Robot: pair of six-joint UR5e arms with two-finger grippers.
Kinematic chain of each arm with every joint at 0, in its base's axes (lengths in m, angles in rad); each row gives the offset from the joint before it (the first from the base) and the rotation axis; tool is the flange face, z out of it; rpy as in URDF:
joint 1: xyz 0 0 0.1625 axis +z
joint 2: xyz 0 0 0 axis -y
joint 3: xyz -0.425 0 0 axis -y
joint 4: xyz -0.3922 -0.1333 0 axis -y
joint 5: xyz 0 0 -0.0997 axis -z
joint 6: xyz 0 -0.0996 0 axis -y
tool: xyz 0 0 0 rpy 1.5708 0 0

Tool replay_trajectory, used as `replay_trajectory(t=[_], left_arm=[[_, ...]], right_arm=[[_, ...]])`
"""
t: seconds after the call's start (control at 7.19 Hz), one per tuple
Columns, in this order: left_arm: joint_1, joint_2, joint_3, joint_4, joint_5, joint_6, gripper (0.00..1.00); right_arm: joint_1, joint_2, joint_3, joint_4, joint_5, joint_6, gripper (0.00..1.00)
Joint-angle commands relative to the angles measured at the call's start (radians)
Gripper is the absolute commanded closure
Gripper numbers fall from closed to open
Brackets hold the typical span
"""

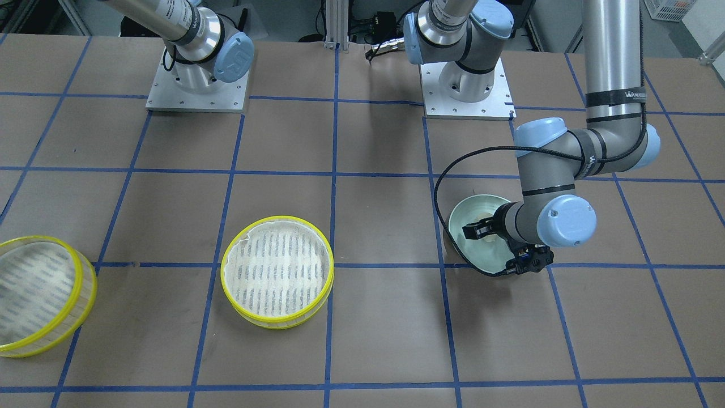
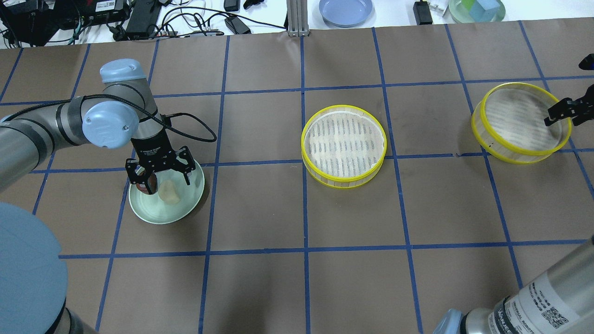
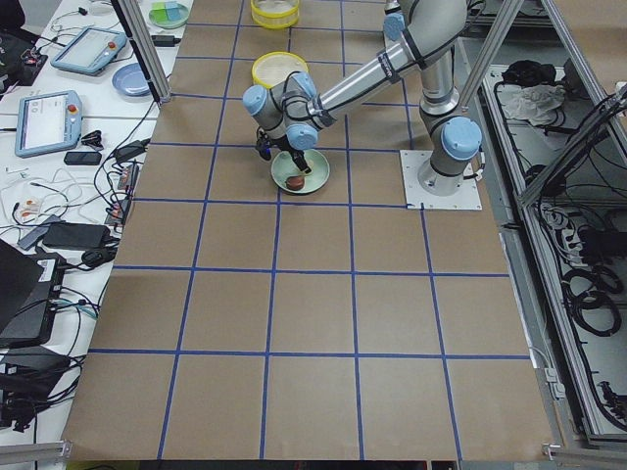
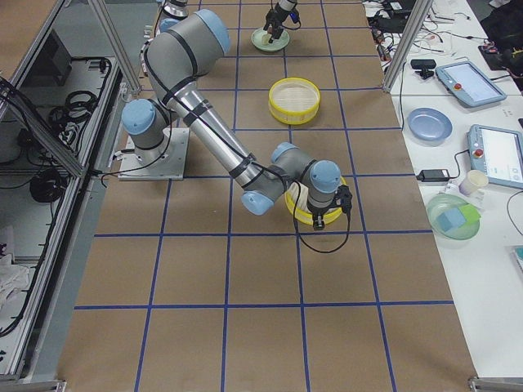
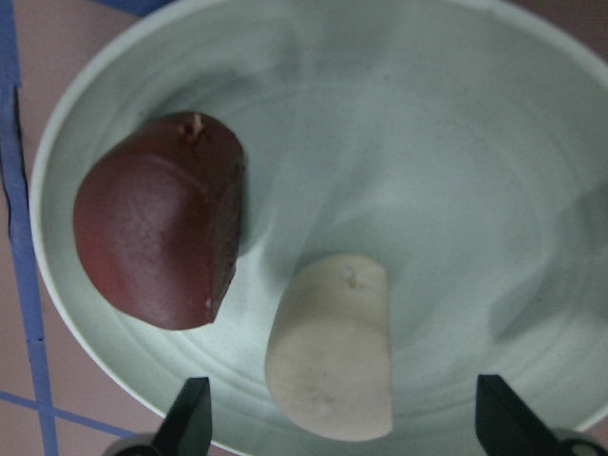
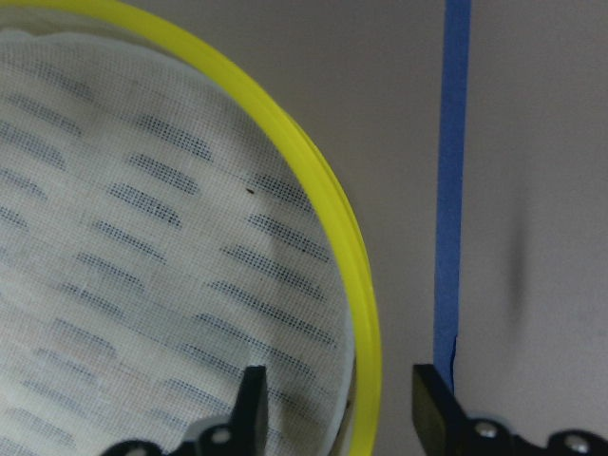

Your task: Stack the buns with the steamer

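The cream bun (image 5: 332, 347) and the reddish-brown bun (image 5: 161, 223) lie side by side in the pale green plate (image 5: 456, 142). My left gripper (image 2: 160, 178) hangs open just above that plate (image 2: 185, 204). Its fingertips (image 5: 190, 418) stand either side of the cream bun (image 2: 169, 192), and the brown bun (image 2: 147, 185) is beside them. One steamer tier (image 2: 343, 146) sits empty at the table's middle. The second tier (image 2: 519, 123) is at the right. My right gripper (image 6: 337, 408) is open, with its fingers either side of this tier's yellow rim (image 6: 366, 313).
A blue plate (image 2: 345, 10) and a bowl with coloured blocks (image 2: 477, 9) sit on the white bench beyond the table's far edge, with cables. The two arm bases (image 1: 198, 85) (image 1: 464, 85) stand at the robot's side. Blue tape lines grid the brown tabletop.
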Motion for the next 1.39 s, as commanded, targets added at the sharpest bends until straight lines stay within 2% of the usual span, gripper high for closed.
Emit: replay_trajectory(t=[0.0,0.14,0.28,0.42,0.56,0.83,0.97,1.11,1.25], left_arm=[[0.002,-0.017,0.004,0.003,-0.004,-0.002,0.55],[0.002,-0.025,0.013,0.003,-0.004,0.0,0.69],[0.002,-0.025,0.021,0.003,-0.004,0.001,0.89],[0.002,-0.017,0.03,0.003,-0.006,0.003,1.0],[-0.006,0.007,0.061,-0.004,-0.032,-0.003,1.0],[-0.062,0.073,0.14,-0.009,-0.192,-0.125,1.0],[-0.122,0.102,0.185,-0.009,-0.258,-0.171,1.0],[-0.179,0.113,0.2,0.005,-0.315,-0.227,1.0],[-0.205,0.103,0.202,0.084,-0.428,-0.303,1.0]], right_arm=[[0.0,-0.002,-0.008,0.001,0.007,-0.025,1.0],[0.0,0.001,-0.008,0.001,0.013,-0.022,1.0],[0.0,-0.002,-0.008,0.001,0.014,-0.019,1.0],[0.0,-0.01,-0.009,0.001,0.014,-0.016,1.0],[0.0,-0.039,-0.009,0.002,0.013,-0.012,1.0],[0.003,-0.089,-0.008,0.023,-0.002,-0.004,1.0],[0.009,-0.115,-0.008,0.087,-0.004,0.054,1.0],[0.018,-0.14,-0.002,0.109,-0.007,0.111,1.0],[0.027,-0.152,-0.002,0.134,-0.05,0.119,1.0]])
